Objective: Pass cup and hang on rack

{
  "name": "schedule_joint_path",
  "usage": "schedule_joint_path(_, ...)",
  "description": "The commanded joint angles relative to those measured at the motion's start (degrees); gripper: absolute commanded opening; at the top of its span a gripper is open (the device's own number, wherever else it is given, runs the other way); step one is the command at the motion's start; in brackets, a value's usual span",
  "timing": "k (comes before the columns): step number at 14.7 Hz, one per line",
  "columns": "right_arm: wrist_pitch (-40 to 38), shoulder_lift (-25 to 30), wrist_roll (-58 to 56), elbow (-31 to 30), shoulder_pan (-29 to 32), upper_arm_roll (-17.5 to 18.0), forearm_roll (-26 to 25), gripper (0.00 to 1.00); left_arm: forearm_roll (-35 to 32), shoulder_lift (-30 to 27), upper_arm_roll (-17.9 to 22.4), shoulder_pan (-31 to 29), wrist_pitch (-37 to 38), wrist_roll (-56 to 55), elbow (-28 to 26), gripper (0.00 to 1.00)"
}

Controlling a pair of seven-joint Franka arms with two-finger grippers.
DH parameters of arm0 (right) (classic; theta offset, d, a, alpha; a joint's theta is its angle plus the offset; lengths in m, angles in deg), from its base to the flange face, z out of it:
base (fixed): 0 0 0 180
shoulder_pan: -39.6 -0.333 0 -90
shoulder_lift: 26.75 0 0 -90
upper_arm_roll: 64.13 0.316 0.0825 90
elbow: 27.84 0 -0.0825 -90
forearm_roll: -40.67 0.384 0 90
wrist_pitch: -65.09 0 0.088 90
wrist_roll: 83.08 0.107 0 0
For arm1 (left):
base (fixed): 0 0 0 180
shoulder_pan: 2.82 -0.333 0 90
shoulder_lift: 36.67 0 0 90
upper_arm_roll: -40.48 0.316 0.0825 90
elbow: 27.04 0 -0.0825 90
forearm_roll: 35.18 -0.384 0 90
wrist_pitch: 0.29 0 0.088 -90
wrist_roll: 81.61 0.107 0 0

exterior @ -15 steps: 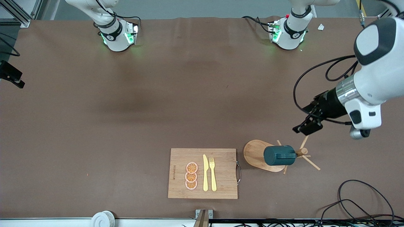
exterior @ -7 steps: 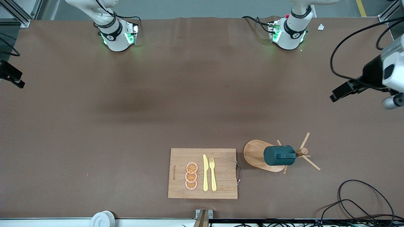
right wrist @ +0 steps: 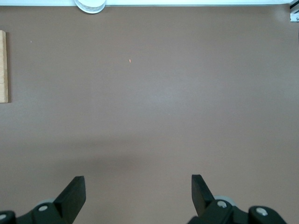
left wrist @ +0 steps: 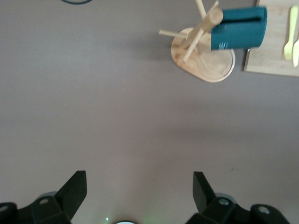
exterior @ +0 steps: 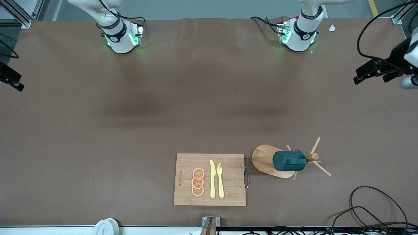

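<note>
The dark teal cup [exterior: 289, 161] hangs on its side on a peg of the wooden rack [exterior: 263, 158], which stands near the front camera toward the left arm's end of the table. Both show in the left wrist view, the cup [left wrist: 238, 29] on the rack [left wrist: 205, 65]. My left gripper [exterior: 370, 76] is open and empty, high over the table's edge at the left arm's end, well apart from the rack; its own view shows it open [left wrist: 140, 179]. My right gripper [exterior: 11, 80] waits open and empty at the right arm's end [right wrist: 138, 182].
A wooden cutting board [exterior: 233, 189] lies beside the rack, holding a yellow knife [exterior: 212, 179], a yellow fork [exterior: 220, 179] and orange slices [exterior: 198, 182]. Black cables [exterior: 369, 209] lie at the table corner near the rack. A white roll [exterior: 106, 226] sits at the front edge.
My left gripper has drawn away from the rack, up and toward the robots' side at the left arm's end. The cup stays hanging on the rack. The right arm has not moved.
</note>
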Motion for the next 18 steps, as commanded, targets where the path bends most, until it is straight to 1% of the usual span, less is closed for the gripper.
schedule_joint_path(1,0.0,1.0,0.2,-0.9,0.3,0.2,-1.1,1.0,-1.8,-4.6,-1.6,-0.1,-1.0,-0.2,-5.9,1.0)
schedule_joint_path(2,-0.2,1.1,0.3,-0.9,0.3,0.2,-1.1,1.0,-1.8,-5.2,-1.8,0.0,-1.6,-0.1,-6.6,1.0)
schedule_joint_path(3,-0.5,1.2,0.3,-0.9,0.4,0.1,-1.1,1.0,-2.3,-5.6,-2.8,0.0,-1.6,-0.1,-6.9,1.0)
schedule_joint_path(5,-0.4,1.1,0.3,-0.7,0.8,0.1,-1.1,1.0,-4.7,-6.3,-4.1,-0.1,-1.6,-0.1,-7.3,1.0)
schedule_joint_path(6,-0.3,1.1,0.3,-0.6,0.8,0.1,-1.1,1.0,-4.7,-6.9,-4.3,-0.3,-2.0,-0.2,-8.5,1.0)
schedule_joint_path(8,-0.4,1.0,0.3,-0.5,0.8,0.2,-1.1,1.0,-4.7,-8.1,-4.3,-0.4,-2.2,-0.2,-9.3,1.0)
schedule_joint_path(13,-1.1,1.0,0.3,-0.6,0.9,0.1,-1.0,1.0,-4.0,-7.1,-4.0,-0.4,-1.8,0.6,-6.6,1.0)
schedule_joint_path(18,-3.2,1.3,0.6,-0.8,-0.1,0.9,-0.3,1.0,-3.7,-7.1,-4.1,-0.4,-1.7,0.6,-6.3,1.0)
